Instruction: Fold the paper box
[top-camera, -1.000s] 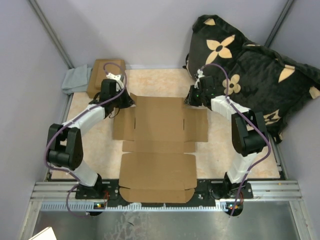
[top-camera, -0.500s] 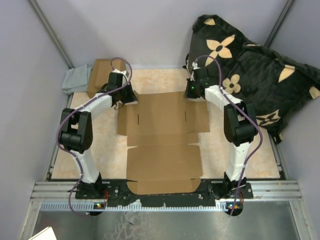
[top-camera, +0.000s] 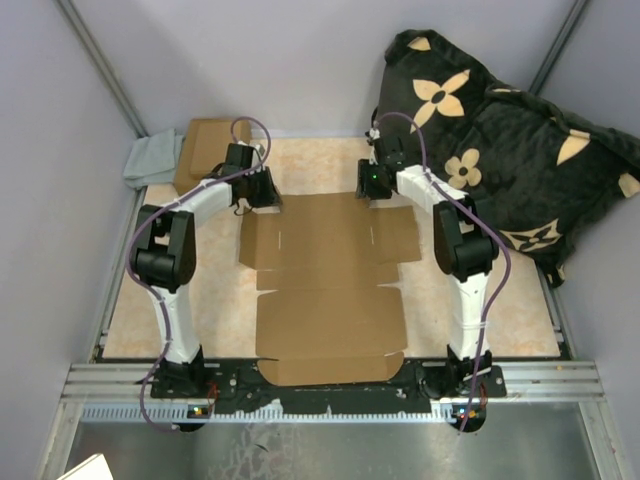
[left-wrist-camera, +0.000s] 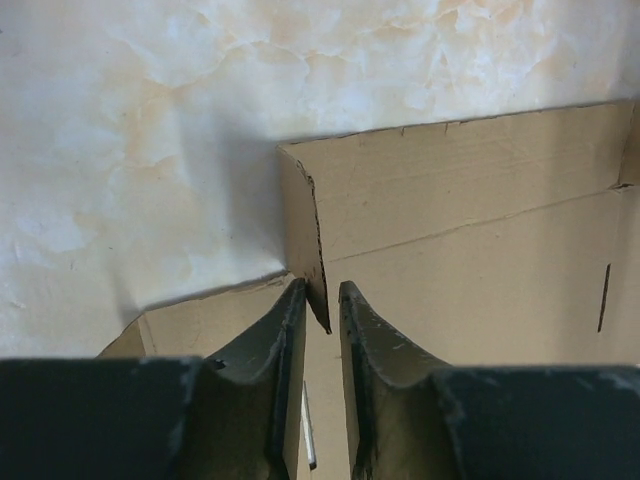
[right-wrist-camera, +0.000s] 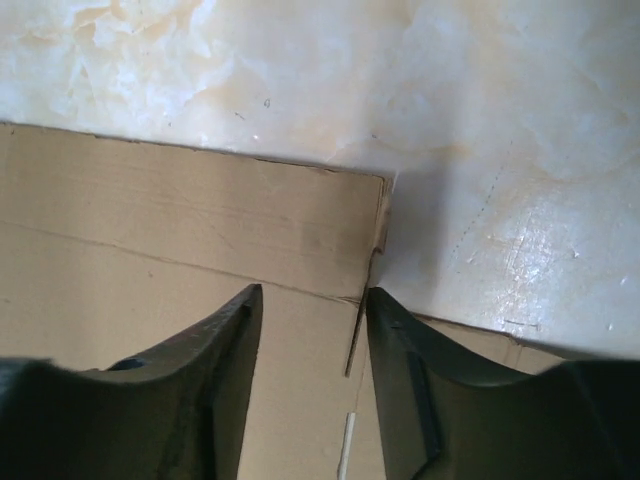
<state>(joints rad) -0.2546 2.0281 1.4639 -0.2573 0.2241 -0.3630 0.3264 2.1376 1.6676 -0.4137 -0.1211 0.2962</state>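
Observation:
The paper box (top-camera: 330, 320) lies as a flat brown die-cut sheet in the middle of the table, its side flaps spread out. My left gripper (top-camera: 268, 193) is at its far left corner. In the left wrist view the paper box (left-wrist-camera: 480, 260) has a small corner tab (left-wrist-camera: 303, 220) standing upright, its tip between the fingers of the left gripper (left-wrist-camera: 320, 292), which stand slightly apart without clamping it. My right gripper (top-camera: 370, 188) is at the far right corner. Over the paper box (right-wrist-camera: 150, 260) the right gripper (right-wrist-camera: 312, 295) is open, a thin raised tab edge (right-wrist-camera: 358, 335) beside its right finger.
A small brown box (top-camera: 205, 145) and a grey cloth (top-camera: 150, 160) sit in the back left corner. A black cushion with tan flowers (top-camera: 510, 150) leans at the back right. Grey walls close three sides; a metal rail (top-camera: 560, 382) runs along the near edge.
Both grippers have moved toward the back and inward along the sheet's far edge. The sheet's near edge has drawn away from the arm bases. Both pairs of jaws have opened.

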